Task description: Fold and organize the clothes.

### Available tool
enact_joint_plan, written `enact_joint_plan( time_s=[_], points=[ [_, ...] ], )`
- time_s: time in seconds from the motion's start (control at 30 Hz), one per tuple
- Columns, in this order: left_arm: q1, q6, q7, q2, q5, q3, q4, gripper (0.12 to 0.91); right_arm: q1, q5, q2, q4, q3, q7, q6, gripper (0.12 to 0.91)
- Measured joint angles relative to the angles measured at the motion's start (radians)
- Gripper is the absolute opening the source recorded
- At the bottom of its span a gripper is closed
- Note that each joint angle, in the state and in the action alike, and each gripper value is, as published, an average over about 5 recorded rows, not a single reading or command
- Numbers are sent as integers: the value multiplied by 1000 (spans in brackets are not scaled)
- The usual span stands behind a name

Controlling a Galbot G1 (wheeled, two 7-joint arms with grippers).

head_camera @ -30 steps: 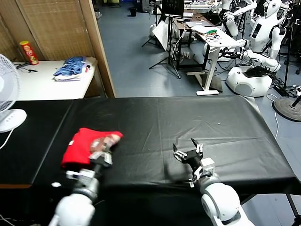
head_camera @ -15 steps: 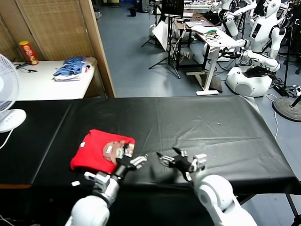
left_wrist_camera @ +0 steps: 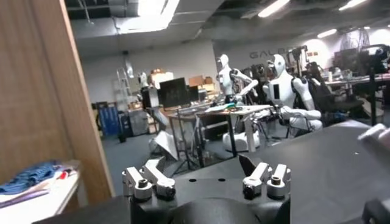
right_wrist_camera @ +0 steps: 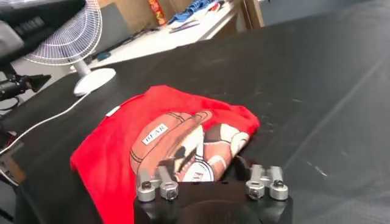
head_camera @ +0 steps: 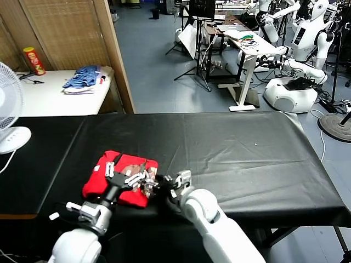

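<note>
Item: bright red short-sleeved cotton T-shirt (head_camera: 118,178) with brown-and-white cartoon print, lying as a compact folded packet at about 8 o'clock on the black-covered worktop (head_camera: 236,153), print uppermost.

Progress: folding looks largely done; what seems left is squaring the near edge and setting the packet in place.

Left pincer (head_camera: 112,169): released, fingers spread, over the packet's middle, holding nothing.

Right pincer (head_camera: 149,183): at the packet's 4 o'clock corner, over the print; it is open and grips no cloth.

Change: a second ago the left pincer was clenched at the shirt's near edge and the right stood well apart at 5 o'clock; the packet's outline is about the same.
</note>
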Motion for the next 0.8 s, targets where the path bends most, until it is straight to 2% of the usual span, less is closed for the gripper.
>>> enact_joint_plan(
  time_s=[0.1, 0.23, 0.27, 0.37, 0.43, 0.5, 0.67, 0.8],
  points=[
    [10, -6, -4, 3, -16, -15, -4, 798, 6, -88, -4, -11, -12, -29, 51, 450],
    [16, -5, -18, 7, -49, -28, -3, 798, 20, -266, -41, -10, -9, -80, 131, 224],
    [16, -4, -24, 8, -56, -31, 0, 798, 22, -315, -57, -7, -4, -93, 149, 181],
    [14, 2, -40, 12, -74, -40, 12, 798, 23, -435, -117, 11, 17, -134, 197, 141],
    [15, 5, -48, 16, -85, -46, 22, 798, 16, -480, -165, 26, 34, -152, 225, 184],
    [20, 1, -62, 19, -104, -52, 35, 798, 3, -501, -217, 45, 53, -149, 258, 262],
    [45, -15, -99, 20, -165, -69, 62, 798, -66, -479, -329, 114, 109, -75, 327, 526],
    [71, -28, -134, 19, -180, -72, 71, 798, -173, -431, -367, 198, 178, -11, 379, 731]
  ],
)
